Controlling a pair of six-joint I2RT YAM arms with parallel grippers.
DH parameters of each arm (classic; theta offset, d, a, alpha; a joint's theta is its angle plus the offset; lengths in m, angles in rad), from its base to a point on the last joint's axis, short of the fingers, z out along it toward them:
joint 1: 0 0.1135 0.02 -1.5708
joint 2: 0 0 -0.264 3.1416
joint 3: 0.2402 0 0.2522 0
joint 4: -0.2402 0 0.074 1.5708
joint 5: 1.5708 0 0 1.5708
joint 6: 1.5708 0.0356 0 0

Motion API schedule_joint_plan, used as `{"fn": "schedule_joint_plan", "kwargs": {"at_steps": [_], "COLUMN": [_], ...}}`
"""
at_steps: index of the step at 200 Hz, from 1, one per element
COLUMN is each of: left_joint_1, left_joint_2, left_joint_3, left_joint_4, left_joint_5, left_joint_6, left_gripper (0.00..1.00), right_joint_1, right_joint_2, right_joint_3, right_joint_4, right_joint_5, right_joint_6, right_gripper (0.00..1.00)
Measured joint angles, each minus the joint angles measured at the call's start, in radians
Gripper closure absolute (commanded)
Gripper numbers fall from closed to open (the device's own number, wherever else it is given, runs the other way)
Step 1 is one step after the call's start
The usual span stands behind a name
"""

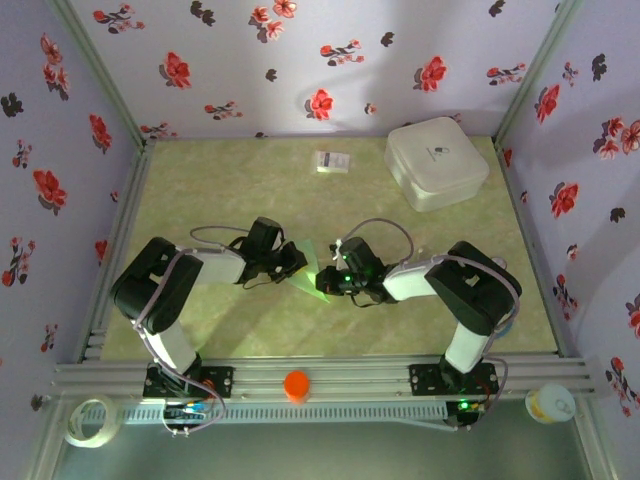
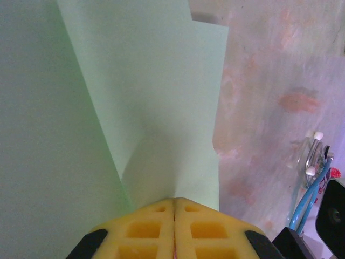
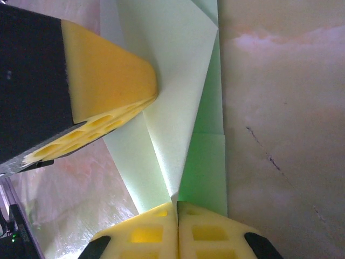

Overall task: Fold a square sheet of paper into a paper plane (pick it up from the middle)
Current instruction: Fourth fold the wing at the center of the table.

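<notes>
The pale green sheet of paper [image 1: 312, 274] lies on the table's middle, folded into long overlapping flaps like a narrow paper plane. My left gripper [image 1: 296, 264] holds its left end and my right gripper [image 1: 336, 280] its right end. In the left wrist view the yellow fingertips [image 2: 156, 208] are pressed together on the paper [image 2: 161, 91], which fans upward from them. In the right wrist view my right gripper [image 3: 177, 204] is shut on a crease of the paper [image 3: 178, 81]. The left gripper's yellow fingers [image 3: 108, 81] pinch the same paper at upper left.
A white rounded box [image 1: 437, 162] stands at the back right of the table. A small white printed card [image 1: 333, 161] lies at the back centre. An orange cap [image 1: 296, 385] sits on the front rail and a tape roll [image 1: 88, 420] at bottom left. Floral walls close in three sides.
</notes>
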Motion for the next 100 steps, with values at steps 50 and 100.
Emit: {"fn": "schedule_joint_plan", "kwargs": {"at_steps": [50,100], "left_joint_1": [0.0,0.0], "left_joint_2": [0.002,0.003], "left_joint_3": [0.0,0.001], "left_joint_4": [-0.022,-0.023], "left_joint_5": [-0.01,-0.013], "left_joint_6": [0.0,0.004], "left_gripper": [0.93,0.93], "right_joint_1": [-0.005,-0.012], "right_joint_2": [0.0,0.009], "right_joint_3": [0.0,0.0], "right_joint_4": [0.005,0.008], "right_joint_5": [-0.018,-0.026], "right_joint_6": [0.01,0.026], "right_gripper": [0.9,0.95]}}
